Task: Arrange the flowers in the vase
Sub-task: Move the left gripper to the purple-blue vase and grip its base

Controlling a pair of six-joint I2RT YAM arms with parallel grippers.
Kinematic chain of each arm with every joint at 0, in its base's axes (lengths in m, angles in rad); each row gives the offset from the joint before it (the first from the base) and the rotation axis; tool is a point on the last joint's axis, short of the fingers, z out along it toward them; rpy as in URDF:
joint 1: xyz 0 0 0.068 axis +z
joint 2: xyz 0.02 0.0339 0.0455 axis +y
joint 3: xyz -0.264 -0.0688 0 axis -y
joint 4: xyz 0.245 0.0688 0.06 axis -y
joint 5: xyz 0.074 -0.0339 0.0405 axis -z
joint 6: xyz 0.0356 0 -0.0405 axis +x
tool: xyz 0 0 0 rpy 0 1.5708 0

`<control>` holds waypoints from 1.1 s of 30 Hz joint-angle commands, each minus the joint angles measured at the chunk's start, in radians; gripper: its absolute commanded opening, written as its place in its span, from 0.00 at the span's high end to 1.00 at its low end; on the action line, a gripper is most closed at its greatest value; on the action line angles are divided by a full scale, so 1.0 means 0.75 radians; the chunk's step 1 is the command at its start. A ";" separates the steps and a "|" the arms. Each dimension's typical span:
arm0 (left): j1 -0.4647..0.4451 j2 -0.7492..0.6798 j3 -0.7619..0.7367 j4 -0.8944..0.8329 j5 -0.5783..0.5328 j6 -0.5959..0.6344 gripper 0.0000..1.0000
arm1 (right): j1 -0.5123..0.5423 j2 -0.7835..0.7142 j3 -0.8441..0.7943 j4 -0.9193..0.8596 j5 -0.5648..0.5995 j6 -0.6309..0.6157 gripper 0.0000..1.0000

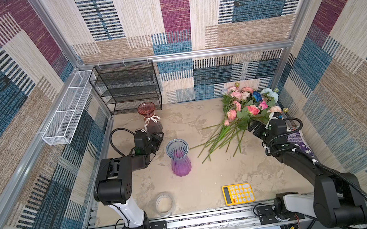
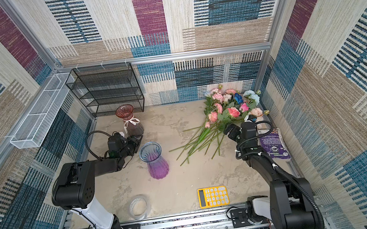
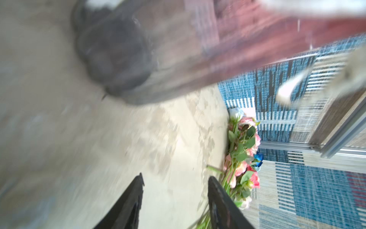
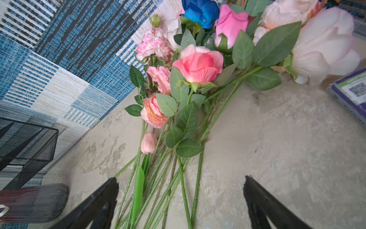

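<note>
- In both top views: flowers (image 1: 245,112) lie heaped at the counter's (image 1: 209,180) far right, stems pointing toward the purple vase (image 1: 179,157). The right pincer (image 1: 252,127) sits just beside them, the left pincer (image 1: 158,138) well apart.
- Left wrist: left pincer's released and empty, flowers far off.
- Right wrist: right pincer's spread wide, gripping nothing, stems running out ahead, lined up with the gap between its fingers (image 4: 107,192).

Two black arms with white lower links, mounted on the aluminium rail (image 1: 213,221).
Left arm (image 1: 114,174), right arm (image 1: 332,187): bulky black joint housings, white tube just above the rail, screwed black base plates (image 1: 160,227) on it; ribbed black hose (image 1: 361,185) with white ties; green spot, maybe an LED, at the left arm's end far from the rail; right gripper (image 4: 181,177) has black tapered fingers (image 4: 95,204).
</note>
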 commanded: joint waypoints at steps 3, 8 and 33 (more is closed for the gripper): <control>-0.066 -0.290 -0.180 -0.323 -0.206 -0.043 0.47 | 0.001 -0.025 -0.014 -0.022 -0.022 0.029 0.01; -0.160 -0.609 -0.199 -0.826 -0.397 0.039 0.48 | 0.002 -0.045 -0.026 -0.045 -0.022 0.033 0.00; -0.539 -0.481 -0.179 -0.826 -0.367 -0.058 0.51 | 0.001 -0.122 -0.010 -0.119 -0.017 0.075 0.00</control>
